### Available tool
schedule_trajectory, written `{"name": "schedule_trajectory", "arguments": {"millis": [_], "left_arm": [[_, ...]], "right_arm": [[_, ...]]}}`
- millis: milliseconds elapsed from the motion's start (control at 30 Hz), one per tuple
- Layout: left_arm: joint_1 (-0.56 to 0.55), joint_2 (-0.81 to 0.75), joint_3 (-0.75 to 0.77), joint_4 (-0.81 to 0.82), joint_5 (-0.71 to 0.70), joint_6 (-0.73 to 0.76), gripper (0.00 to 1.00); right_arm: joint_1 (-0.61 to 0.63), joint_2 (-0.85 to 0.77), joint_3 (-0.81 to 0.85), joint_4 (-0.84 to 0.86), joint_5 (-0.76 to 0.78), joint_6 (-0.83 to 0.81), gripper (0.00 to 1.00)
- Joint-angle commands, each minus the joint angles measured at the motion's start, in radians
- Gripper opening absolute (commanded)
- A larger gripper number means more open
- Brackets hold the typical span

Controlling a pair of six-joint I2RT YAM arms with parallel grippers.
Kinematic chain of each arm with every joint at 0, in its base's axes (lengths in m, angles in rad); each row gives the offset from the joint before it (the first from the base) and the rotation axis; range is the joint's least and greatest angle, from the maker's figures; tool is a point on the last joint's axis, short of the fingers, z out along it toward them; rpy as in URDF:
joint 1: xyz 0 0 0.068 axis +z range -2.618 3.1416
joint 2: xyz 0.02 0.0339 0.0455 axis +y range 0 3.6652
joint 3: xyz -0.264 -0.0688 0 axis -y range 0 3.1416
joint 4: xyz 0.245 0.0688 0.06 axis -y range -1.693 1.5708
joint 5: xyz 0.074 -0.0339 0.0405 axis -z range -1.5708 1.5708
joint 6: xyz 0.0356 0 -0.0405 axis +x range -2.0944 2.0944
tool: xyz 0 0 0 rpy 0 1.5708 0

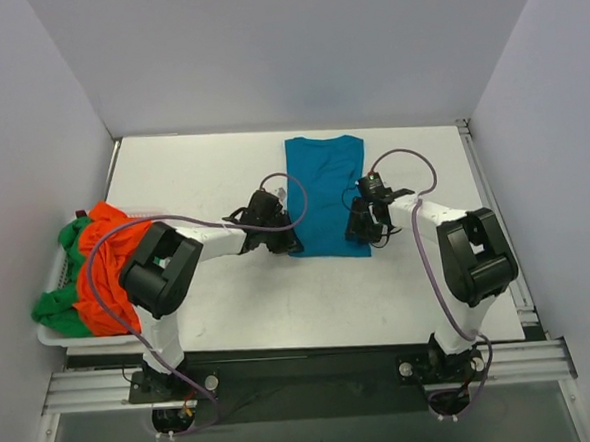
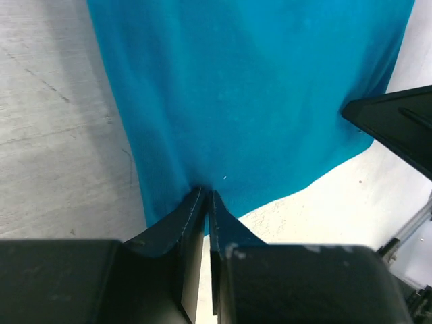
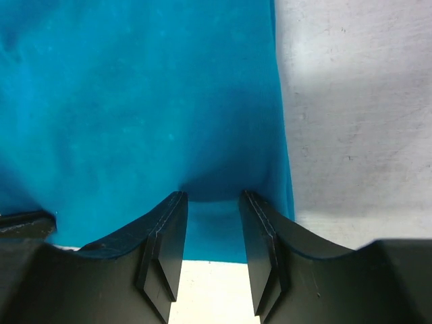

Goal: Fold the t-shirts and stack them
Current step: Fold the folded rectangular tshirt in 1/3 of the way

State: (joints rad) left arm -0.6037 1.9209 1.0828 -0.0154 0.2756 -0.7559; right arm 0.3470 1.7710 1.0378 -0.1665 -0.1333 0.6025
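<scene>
Start at the near edge of the worktop [image 1: 202,177], where both arm bases are bolted. To the left, at the worktop's left edge, you find the white basket [image 1: 54,338]. The orange t-shirt [image 1: 107,263] is heaped in it. The green t-shirt [image 1: 55,308] is bunched with it and shows at the near and far ends of the heap. Neither is folded.

Both arms reach inward to the near hem of the teal-blue t-shirt [image 1: 325,189].

1. Left claw [image 2: 206,192]: it is at the near left corner of the hem. Its fingers are pressed together on the cloth, and the fabric puckers toward the tips. Read it as clenched on the teal-blue t-shirt.
2. Right claw [image 3: 212,196]: it is at the near right corner of the hem. Its fingers stand apart with a clear gap, and the hem lies across that gap. Read it as released. The fingertips rest against the cloth, which dips slightly between them.

Beyond the claws, the teal-blue t-shirt lies flat at the middle of the worktop. It is a narrow lengthwise strip with both long sides nearly straight. The neckline is at the far end, close to the worktop's far edge.
</scene>
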Motion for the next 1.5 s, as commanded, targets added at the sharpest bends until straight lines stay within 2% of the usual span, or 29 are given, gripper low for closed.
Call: {"name": "schedule_trajectory", "arguments": {"millis": [0, 167, 333, 567, 700, 833, 967, 1067, 1100, 1167, 1200, 1300, 1467], "left_arm": [[-0.04, -0.013, -0.067, 0.017, -0.104, 0.032, 0.18], [-0.097, -0.086, -0.17, -0.014, -0.167, 0.012, 0.15], [-0.149, -0.197, -0.319, 0.0, -0.2, -0.005, 0.15], [-0.235, -0.432, -0.521, -0.012, -0.246, -0.078, 0.15], [-0.263, -0.557, -0.599, -0.058, -0.248, -0.103, 0.15], [-0.263, -0.704, -0.584, -0.156, -0.25, -0.092, 0.19], [-0.254, -0.779, -0.509, -0.221, -0.251, -0.071, 0.25], [-0.216, -0.748, -0.436, -0.202, -0.24, -0.04, 0.29], [-0.17, -0.722, -0.414, -0.187, -0.225, -0.03, 0.28], [-0.128, -0.631, -0.351, -0.166, -0.185, -0.001, 0.26], [-0.079, -0.596, -0.336, -0.129, -0.144, 0.004, 0.24], [-0.027, -0.464, -0.264, -0.036, -0.058, 0.023, 0.17], [-0.007, -0.31, -0.192, 0.156, 0.023, 0.049, 0.14]], "right_arm": [[0.061, 0.012, -0.076, -0.01, 0.083, 0.005, 0.38], [0.125, -0.053, -0.18, -0.011, 0.158, 0.055, 0.38], [0.187, -0.166, -0.316, 0.001, 0.161, 0.1, 0.38], [0.306, -0.367, -0.481, -0.008, 0.164, 0.172, 0.38], [0.383, -0.462, -0.521, -0.024, 0.156, 0.212, 0.38], [0.386, -0.564, -0.496, -0.097, 0.159, 0.197, 0.38], [0.357, -0.628, -0.392, -0.162, 0.179, 0.134, 0.38], [0.317, -0.601, -0.283, -0.154, 0.156, 0.077, 0.37], [0.311, -0.557, -0.254, -0.137, 0.141, 0.063, 0.36], [0.303, -0.5, -0.167, -0.11, 0.089, 0.042, 0.34], [0.302, -0.434, -0.138, -0.081, 0.055, 0.028, 0.31], [0.291, -0.287, -0.039, -0.032, -0.026, 0.007, 0.26], [0.258, -0.116, 0.054, 0.053, -0.132, 0.0, 0.21]]}}
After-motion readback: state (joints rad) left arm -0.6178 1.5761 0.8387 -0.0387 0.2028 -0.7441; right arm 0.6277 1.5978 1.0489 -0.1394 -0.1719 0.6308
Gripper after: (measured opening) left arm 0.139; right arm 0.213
